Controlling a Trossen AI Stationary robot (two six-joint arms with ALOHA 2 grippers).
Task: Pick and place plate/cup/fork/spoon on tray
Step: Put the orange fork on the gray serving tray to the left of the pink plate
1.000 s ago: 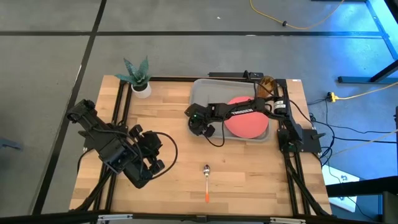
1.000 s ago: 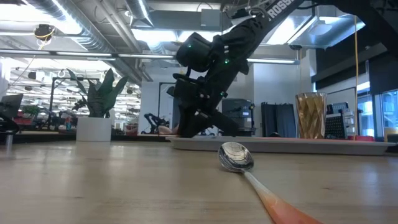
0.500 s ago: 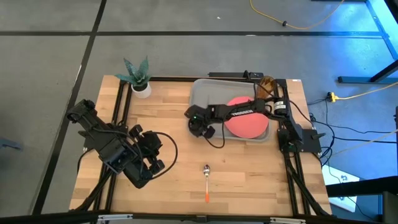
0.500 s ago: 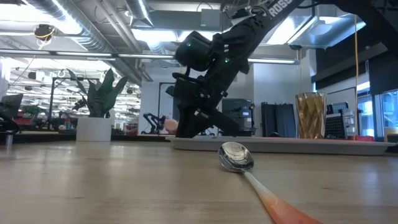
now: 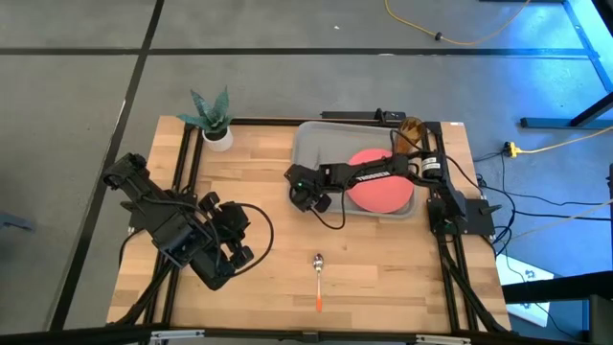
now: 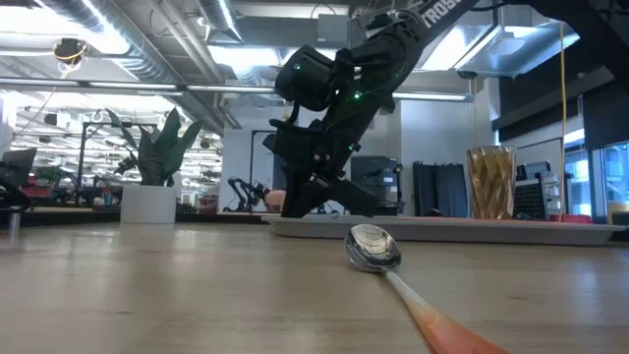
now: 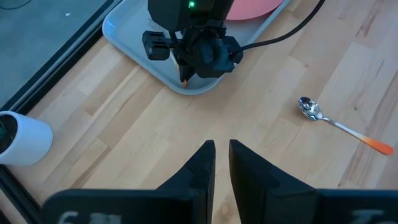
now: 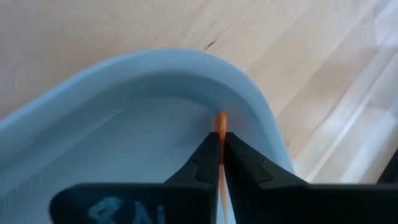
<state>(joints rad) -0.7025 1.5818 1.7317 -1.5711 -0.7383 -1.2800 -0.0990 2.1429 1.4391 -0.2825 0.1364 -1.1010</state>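
Observation:
The grey tray (image 5: 321,144) lies at the table's far right and carries the coral plate (image 5: 381,187). The amber cup (image 5: 410,132) stands at the tray's far right corner. My right gripper (image 8: 219,148) hangs over the tray's near left corner (image 8: 186,68), shut on a thin orange handle, the fork's; its tines are hidden. The spoon (image 5: 318,273) lies on the bare wood near the front edge, bowl toward the tray. My left gripper (image 7: 221,155) waits high over the table's left side, its fingers close together with nothing between them. My right gripper pinches the fork's orange handle (image 8: 219,127) between its two fingers, coming down at a slant from the right. The handle runs along the fingers, and its free end (image 8: 219,117) pokes out toward the tray's corner wall. Whether that end touches the tray, I cannot tell.
A white pot with a green plant (image 5: 213,120) stands at the far left corner. Black frame rails run along the table's left and right edges. Bare wood stretches between the tray, the spoon and my left arm.
My right gripper has turned a little over the tray's near left corner without leaving its place. The spoon, plate and cup lie as before.

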